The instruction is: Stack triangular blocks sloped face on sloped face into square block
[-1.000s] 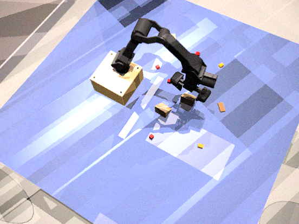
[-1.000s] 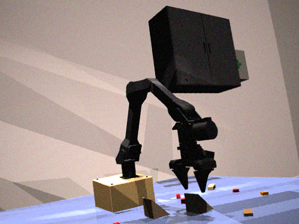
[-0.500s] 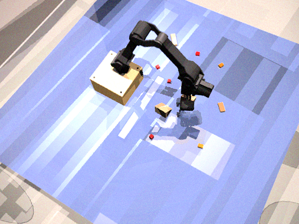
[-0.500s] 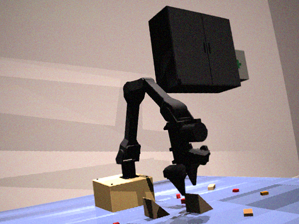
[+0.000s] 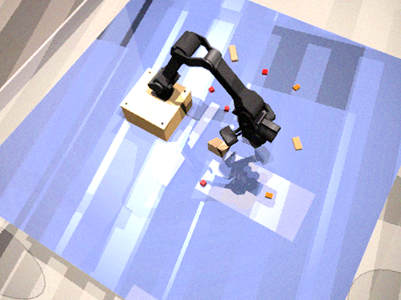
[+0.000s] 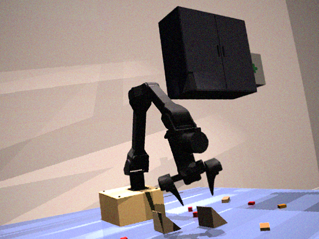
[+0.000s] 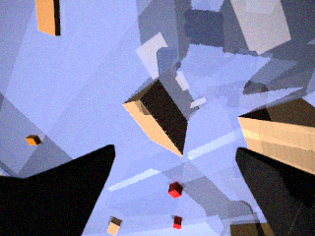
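Note:
Two tan triangular blocks rest apart on the table. The first block (image 5: 215,146) (image 6: 162,224) (image 7: 281,140) is the one nearer the robot's base. The second block (image 6: 205,217) (image 7: 164,114) is hidden under the arm in the top view. In the exterior view both show an upright face at left and slope down to the right. My gripper (image 6: 197,200) (image 7: 174,151) is wide open and empty, above the blocks and tilted. In the exterior view its tips are above the level of the block tops, one tip over the gap between the blocks, the other above the second block.
Tan planks (image 5: 233,53) (image 5: 296,143), red cubes (image 5: 264,71) (image 5: 211,89) (image 5: 226,108) (image 5: 203,182) and orange pieces (image 5: 296,86) (image 5: 269,195) lie scattered around. The arm stands on a wooden box (image 5: 148,113) (image 6: 134,210). A dark cabinet (image 6: 203,54) hangs on the wall.

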`<state>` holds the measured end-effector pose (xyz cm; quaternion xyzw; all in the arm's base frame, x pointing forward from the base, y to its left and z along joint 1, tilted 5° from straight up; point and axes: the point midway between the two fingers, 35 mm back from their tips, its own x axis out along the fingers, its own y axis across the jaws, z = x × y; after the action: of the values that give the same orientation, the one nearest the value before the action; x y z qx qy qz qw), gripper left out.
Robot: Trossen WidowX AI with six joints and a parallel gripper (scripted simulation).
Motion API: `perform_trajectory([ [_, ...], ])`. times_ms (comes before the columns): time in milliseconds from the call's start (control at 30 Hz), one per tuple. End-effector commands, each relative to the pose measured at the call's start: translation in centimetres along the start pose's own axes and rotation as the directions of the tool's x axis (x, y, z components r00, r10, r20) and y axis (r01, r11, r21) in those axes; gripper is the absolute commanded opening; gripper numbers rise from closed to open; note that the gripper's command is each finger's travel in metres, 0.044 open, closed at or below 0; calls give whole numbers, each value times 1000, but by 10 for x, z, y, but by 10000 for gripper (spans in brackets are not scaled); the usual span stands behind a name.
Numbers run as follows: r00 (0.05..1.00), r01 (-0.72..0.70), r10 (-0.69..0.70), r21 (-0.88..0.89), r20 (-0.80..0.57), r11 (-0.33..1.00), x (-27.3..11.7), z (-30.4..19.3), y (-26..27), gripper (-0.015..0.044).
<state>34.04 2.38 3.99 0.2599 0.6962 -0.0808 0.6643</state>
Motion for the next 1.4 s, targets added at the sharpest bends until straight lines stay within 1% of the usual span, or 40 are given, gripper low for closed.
perform_trajectory([
  [0, 989, -64, 146, 800, -30, 596, -24, 12, -3, 440],
  [67, 988, -62, 149, 816, -31, 575, -24, 12, -3, 440],
  [667, 988, -62, 149, 816, -31, 575, -23, 12, -3, 440],
  [1367, 988, -62, 150, 816, -31, 575, 10, 14, 3, 440],
])
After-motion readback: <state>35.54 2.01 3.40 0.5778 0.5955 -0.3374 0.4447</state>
